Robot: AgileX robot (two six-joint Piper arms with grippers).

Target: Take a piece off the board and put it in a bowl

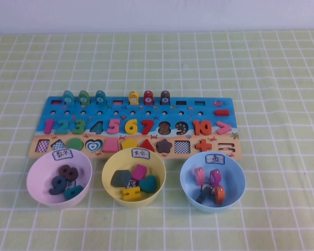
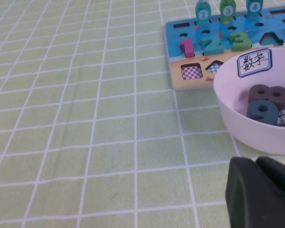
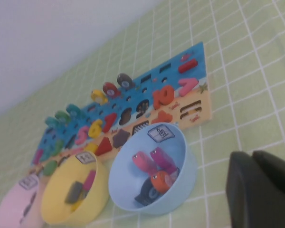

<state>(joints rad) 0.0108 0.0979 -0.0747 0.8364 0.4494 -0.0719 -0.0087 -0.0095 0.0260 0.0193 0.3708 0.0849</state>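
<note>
The board (image 1: 201, 112) lies across the middle of the table. The dark brown piece (image 1: 165, 97) stands in its back row, right of a red piece (image 1: 148, 97); it also shows in the right wrist view (image 3: 126, 81). The light blue bowl (image 1: 187, 183) sits in front of the board's right end and holds several small pieces. Neither arm shows in the high view. My left gripper (image 2: 255, 161) is shut and empty, low over the cloth near the pink bowl (image 2: 237, 123). My right gripper (image 3: 251, 154) is shut and empty, right of the blue bowl (image 3: 190, 166).
A pink bowl (image 1: 37, 183) with numerals and a yellow bowl (image 1: 109, 180) with shape pieces stand in front of the board's left and middle. Green, blue and yellow pieces stand in the board's back row. A green checked cloth (image 1: 282, 78) covers the table.
</note>
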